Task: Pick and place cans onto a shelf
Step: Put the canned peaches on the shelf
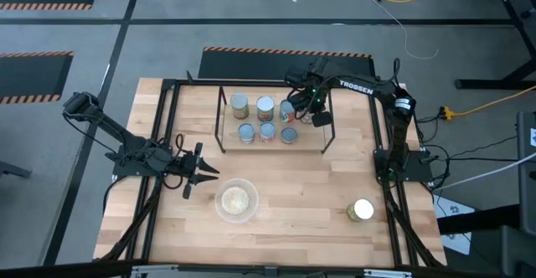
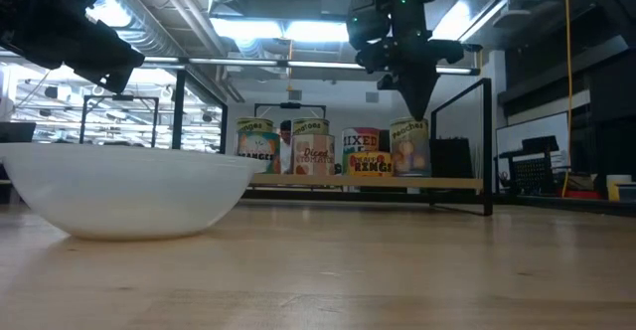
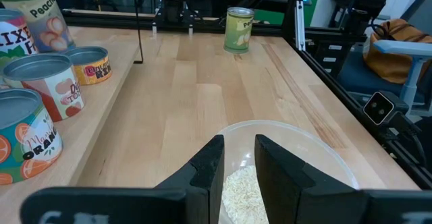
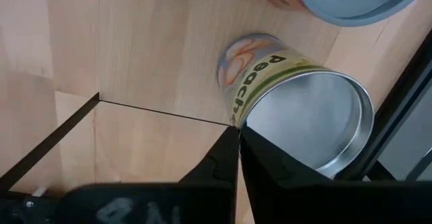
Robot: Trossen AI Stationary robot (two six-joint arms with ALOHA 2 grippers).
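The right pincer point(image 4: 237, 158) hung over the back right part of the shelf point(image 1: 311, 142), its two fingers clenched together with nothing between them, the tips just above the rim of the peaches can point(image 4: 297, 109). In the low view that pincer point(image 2: 415, 106) pointed straight down at the top of the same can point(image 2: 409, 148), which stood upright at the right end of the row on the shelf's wood surface point(image 2: 447, 183).

Seven cans stood on the shelf in two rows: a back row point(image 1: 265, 106) of four and a front row point(image 1: 267, 131) of three, with the peaches can point(image 1: 287, 110) at the back right under the arm. An eighth can point(image 1: 361, 210), with a shiny top, stood alone on the table point(image 1: 301, 186) near the front right, well apart from the shelf.

The left pincer point(image 1: 201, 172) waited over the table's left side, just beside the clear bowl point(image 1: 236, 200). Its fingers point(image 3: 210, 170) stood slightly parted, released and holding nothing, above the bowl's rim point(image 3: 317, 143), with the pale grains inside visible below them.
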